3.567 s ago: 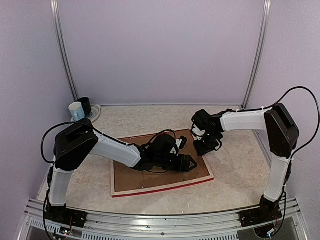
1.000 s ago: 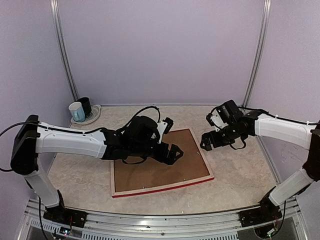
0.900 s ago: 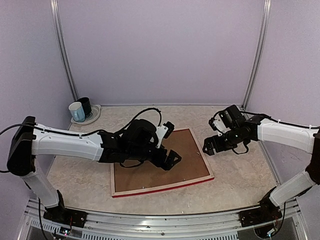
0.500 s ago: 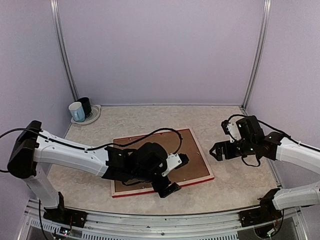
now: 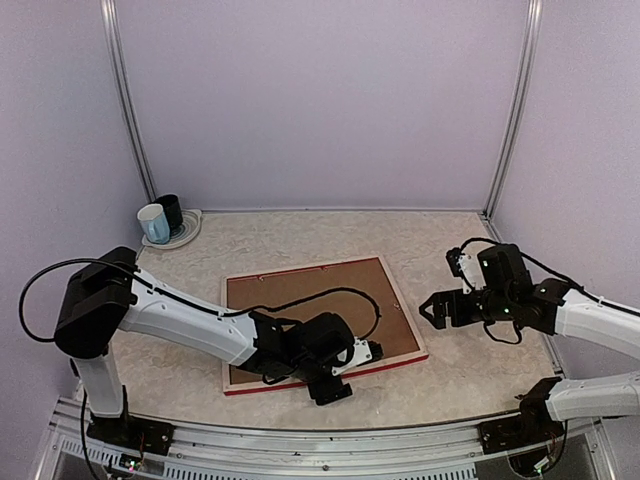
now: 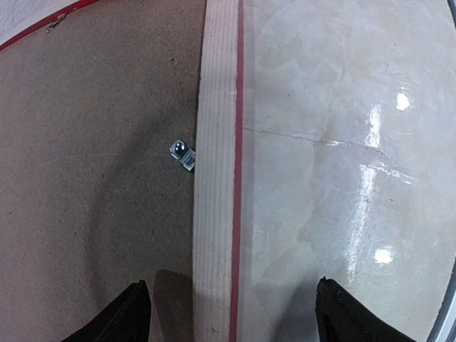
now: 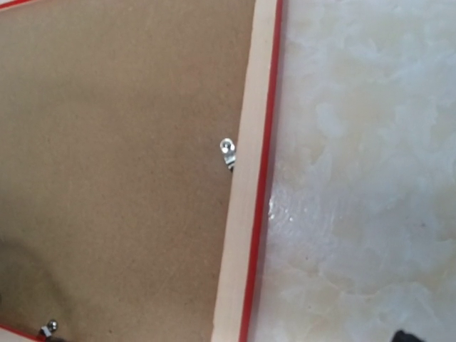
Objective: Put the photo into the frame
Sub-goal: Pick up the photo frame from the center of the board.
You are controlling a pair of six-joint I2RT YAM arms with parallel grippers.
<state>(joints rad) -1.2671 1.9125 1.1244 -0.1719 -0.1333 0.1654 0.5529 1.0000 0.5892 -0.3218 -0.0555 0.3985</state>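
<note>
The frame (image 5: 403, 310) lies face down on the table, its brown backing board (image 5: 280, 285) up. The photo is hidden. My left gripper (image 5: 335, 385) hangs over the frame's near edge. In the left wrist view it is open (image 6: 231, 319): one fingertip (image 6: 133, 317) is over the backing board (image 6: 92, 178), the other over bare table, with the pale wood rail (image 6: 214, 178) between them. My right gripper (image 5: 428, 310) is open beside the frame's right rail, apart from it. The right wrist view shows that rail (image 7: 246, 214) and one dark fingertip (image 7: 407, 335).
Small metal tabs (image 6: 182, 155) (image 7: 227, 152) sit on the backing board at the rail's inner edge. A white mug (image 5: 152, 222) and a black mug (image 5: 170, 210) stand in the far left corner. Purple walls enclose the marble table (image 5: 470, 360).
My left gripper has swung from the middle of the backing board to the frame's near edge. My right gripper has drawn back to the right, away from the frame's far right corner.
</note>
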